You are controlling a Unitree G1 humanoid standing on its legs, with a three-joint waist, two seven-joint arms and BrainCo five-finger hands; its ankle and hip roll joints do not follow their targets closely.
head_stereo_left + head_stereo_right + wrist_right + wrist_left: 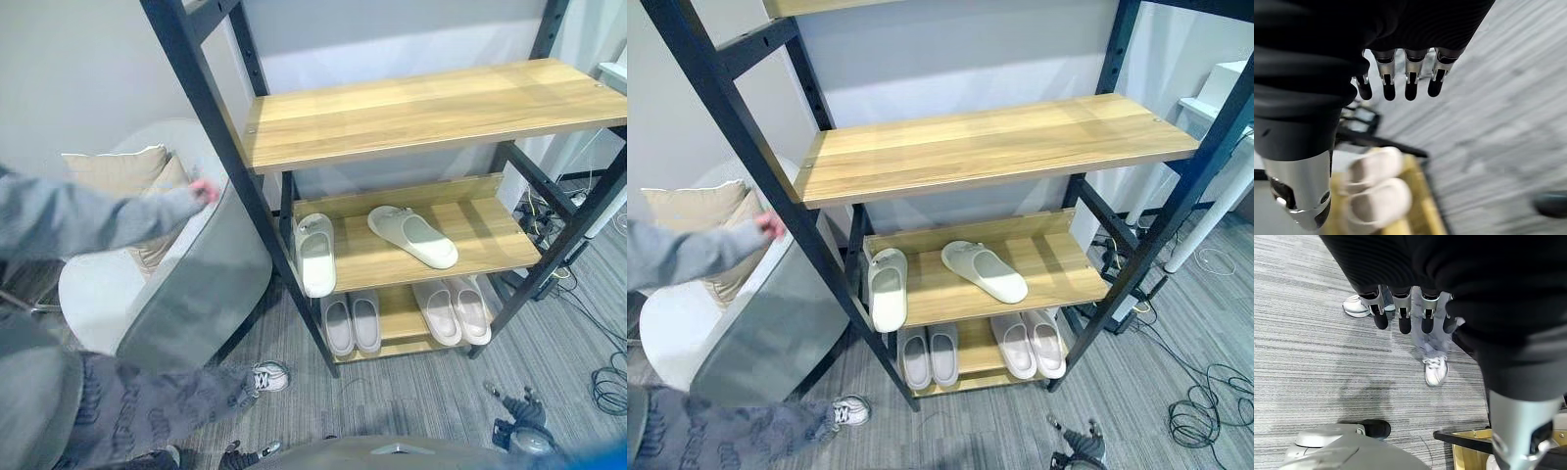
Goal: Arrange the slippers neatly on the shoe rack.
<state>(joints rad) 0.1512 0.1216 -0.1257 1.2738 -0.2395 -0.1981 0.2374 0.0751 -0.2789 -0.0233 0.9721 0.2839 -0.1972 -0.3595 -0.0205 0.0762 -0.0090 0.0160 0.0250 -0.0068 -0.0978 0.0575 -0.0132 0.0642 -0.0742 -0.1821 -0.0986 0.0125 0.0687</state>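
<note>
The shoe rack (421, 108) has a black frame and wooden shelves. On its middle shelf lie two pale green slippers. One (315, 253) points backward at the left with its heel over the front edge. The other (412, 236) lies slanted in the middle. The bottom shelf holds a grey pair (351, 323) and a beige pair (453, 309), each side by side. My left hand (1404, 316) hangs over the carpet with straight fingers and holds nothing. My right hand (1410, 78) hangs likewise by the rack's lower right corner (519, 419), near the beige pair (1376, 188).
A person in a grey sleeve (88, 220) stands at the left, with a hand on a grey curved chair (191, 284) that has a beige cushion (118, 171). Their white sneaker (269, 376) rests on the carpet close to the rack's front left leg. A white desk (1225, 93) stands at the right.
</note>
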